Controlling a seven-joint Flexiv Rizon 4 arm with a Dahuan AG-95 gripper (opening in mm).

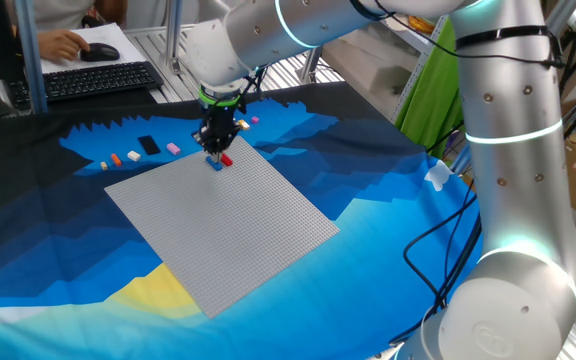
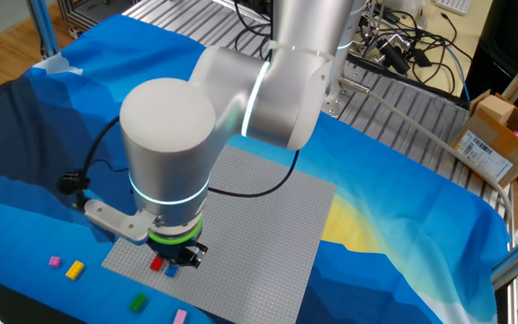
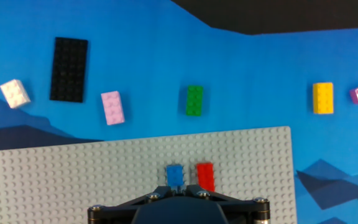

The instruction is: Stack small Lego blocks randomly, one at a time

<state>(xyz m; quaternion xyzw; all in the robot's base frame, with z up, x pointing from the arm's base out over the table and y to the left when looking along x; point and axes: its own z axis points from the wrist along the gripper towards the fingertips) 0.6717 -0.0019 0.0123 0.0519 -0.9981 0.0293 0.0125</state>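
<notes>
Beside the red brick (image 3: 205, 176) on the grey baseplate (image 3: 73, 174), the blue brick (image 3: 175, 174) was pressed by the gripper (image 3: 180, 186) with jaws together; light, rigid and slick, it was judged best pinched across its flat sides.

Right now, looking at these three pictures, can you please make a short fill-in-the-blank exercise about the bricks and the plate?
1. On the large grey studded baseplate, the small red plastic brick stands beside a small ____ one.
2. The flat rectangular plate on the cloth is ____.
3. The small green plastic brick lies on the ____ cloth.

Missing words: blue; black; blue
</notes>
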